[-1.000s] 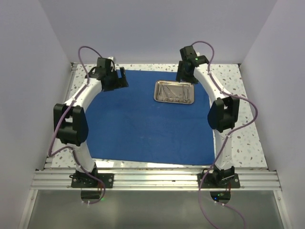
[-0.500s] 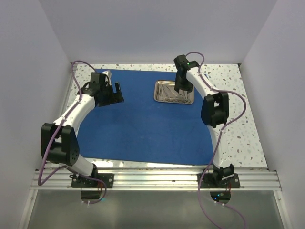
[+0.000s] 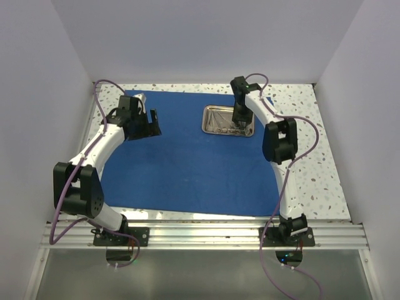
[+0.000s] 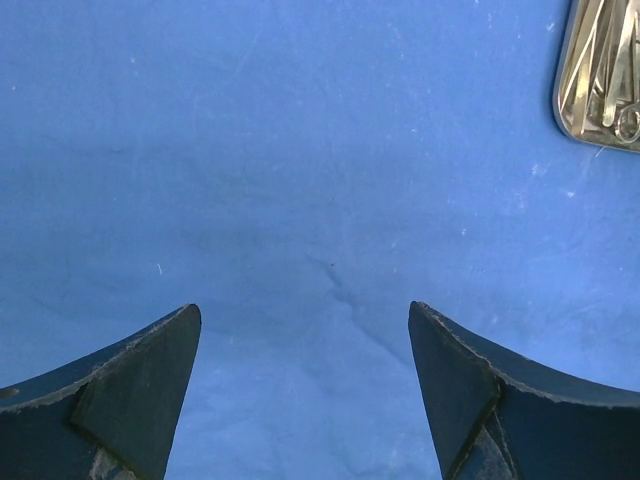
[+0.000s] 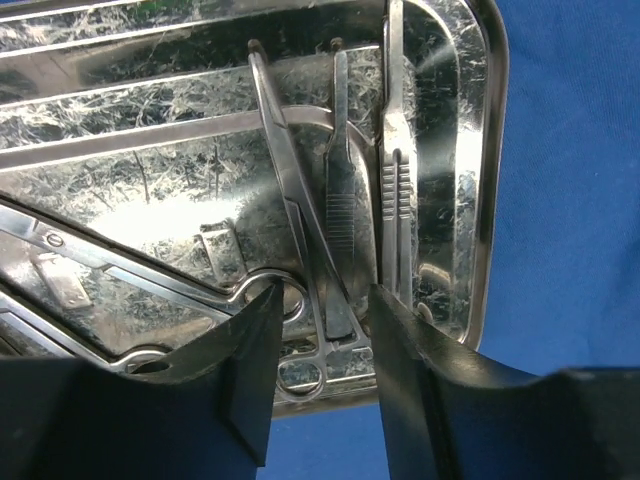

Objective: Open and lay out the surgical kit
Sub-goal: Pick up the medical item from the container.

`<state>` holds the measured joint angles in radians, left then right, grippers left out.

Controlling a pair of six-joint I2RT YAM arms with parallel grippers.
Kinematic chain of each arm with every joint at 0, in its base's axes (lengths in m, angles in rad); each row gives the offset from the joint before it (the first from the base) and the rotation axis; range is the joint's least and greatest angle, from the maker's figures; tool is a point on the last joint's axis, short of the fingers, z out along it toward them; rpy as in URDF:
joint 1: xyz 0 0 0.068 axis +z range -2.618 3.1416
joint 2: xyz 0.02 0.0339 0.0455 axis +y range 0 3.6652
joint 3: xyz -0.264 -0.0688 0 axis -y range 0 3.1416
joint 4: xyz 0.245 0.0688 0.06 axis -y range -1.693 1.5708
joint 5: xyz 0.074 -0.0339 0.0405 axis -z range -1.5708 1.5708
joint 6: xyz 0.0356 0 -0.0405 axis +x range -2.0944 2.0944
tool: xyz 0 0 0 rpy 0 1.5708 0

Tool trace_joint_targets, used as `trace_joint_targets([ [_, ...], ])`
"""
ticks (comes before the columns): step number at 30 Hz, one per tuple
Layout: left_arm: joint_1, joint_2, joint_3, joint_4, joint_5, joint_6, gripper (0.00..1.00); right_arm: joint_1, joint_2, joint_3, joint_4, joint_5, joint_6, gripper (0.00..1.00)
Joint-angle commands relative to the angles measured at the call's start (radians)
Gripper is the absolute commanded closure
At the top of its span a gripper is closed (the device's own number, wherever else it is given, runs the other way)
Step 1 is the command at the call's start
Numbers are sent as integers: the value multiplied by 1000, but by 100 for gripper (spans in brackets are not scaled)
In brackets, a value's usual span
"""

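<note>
Handling this kit means three kinds of material, so grip each one differently.

Blue cloth (image 3: 187, 162): it's spread flat over most of the speckled table (image 3: 312, 175), with faint creases in the left wrist view. Judge it soft, limp and light. It will bunch and drag, so take it only by an edge or corner. Pulling it would likely shift what sits on it.

Steel tray (image 3: 215, 120): small, rectangular and mirror-shiny, it rests on the cloth's far right part. It looks stiff and slick. The raised rim is your only real hold, and a pinch there could slip.

Instruments: slim, silver and hard, they lie packed together inside the tray, some crossing. The ring-handled forceps (image 5: 285, 190) run diagonally, with the rings at the tray's near wall. Beside them lie a flat ribbed handle (image 5: 340, 210) and a second ribbed handle (image 5: 394, 190) against the right wall. Expect them to be light and slippery. Grip on the ribbed section or across the shank, one piece at a time.

Left gripper (image 4: 302, 310): jaws spread wide, holding nothing, above bare cloth well apart from the tray.

Right gripper (image 5: 325, 295): jaws narrowly parted and straddling the flat handle's end, not clamped on it.
</note>
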<state>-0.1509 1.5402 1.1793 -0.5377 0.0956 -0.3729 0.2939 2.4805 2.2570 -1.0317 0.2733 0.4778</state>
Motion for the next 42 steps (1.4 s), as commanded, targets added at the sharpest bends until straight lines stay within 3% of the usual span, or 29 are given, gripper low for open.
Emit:
trace_joint_targets([
  [1,4,-25,22,-10,-17,31,12,-15,31,-4,5,4,7,57],
  [4,4,-20,32,-24,-23,35,12,-16,41,-27,12,-2,10,71],
  [10,4,-20,71,-60,-46,61,12,-18,32,-152,73,-37,41,76],
  [14,4,-23,85,-79,-66,78,12,-16,32,-198,99,-69,59,99],
  [19,4,-29,82,-77,-59,75,12,-16,-23,-175,105,-74,55,100],
  [30,4,-48,88,-47,-48,60,11,-18,-169,44,10,-92,28,100],
  [35,4,-43,92,-31,-33,52,11,2,-368,-138,54,-111,39,100],
  [42,4,-17,115,-5,-11,42,11,112,-690,-716,171,-140,53,100],
])
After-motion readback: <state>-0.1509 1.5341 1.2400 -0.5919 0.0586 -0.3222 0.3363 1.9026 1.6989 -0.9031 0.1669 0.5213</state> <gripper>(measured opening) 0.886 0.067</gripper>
